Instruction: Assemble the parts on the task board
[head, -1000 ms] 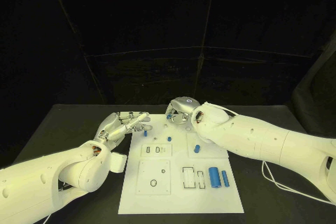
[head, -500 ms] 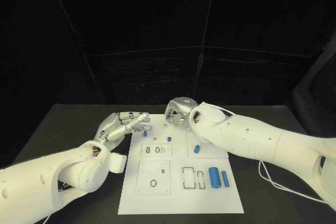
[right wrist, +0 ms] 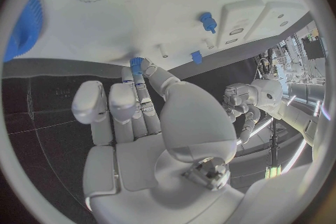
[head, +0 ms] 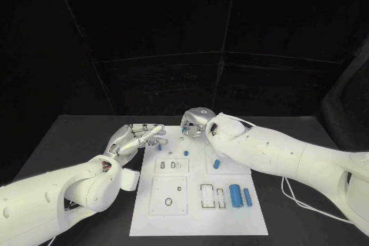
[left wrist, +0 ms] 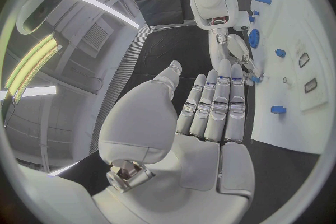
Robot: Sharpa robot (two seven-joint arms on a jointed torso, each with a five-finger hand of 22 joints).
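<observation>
The white task board (head: 196, 211) lies in the middle of the black table. My right hand (head: 197, 121) hovers over the board's far edge and pinches a small blue part (right wrist: 136, 62) between thumb and fingertip. My left hand (head: 135, 137) is at the board's far left corner, fingers stretched out straight, holding nothing. Loose blue parts lie on the board: a small peg (head: 159, 147), another peg (head: 185, 151), an oblong piece (head: 217, 163) and two cylinders (head: 235, 195) at the near right. A blue toothed disc (right wrist: 27, 25) lies near the right hand.
Outlined slots (head: 209, 194) and a ring-shaped recess (head: 168, 201) mark the board's near half. Bare black table (head: 73, 144) extends on both sides of the board. A white cable (head: 296, 195) trails from my right arm.
My right hand has come down slightly at the board's far edge, still with the small part. The left hand has stayed put.
</observation>
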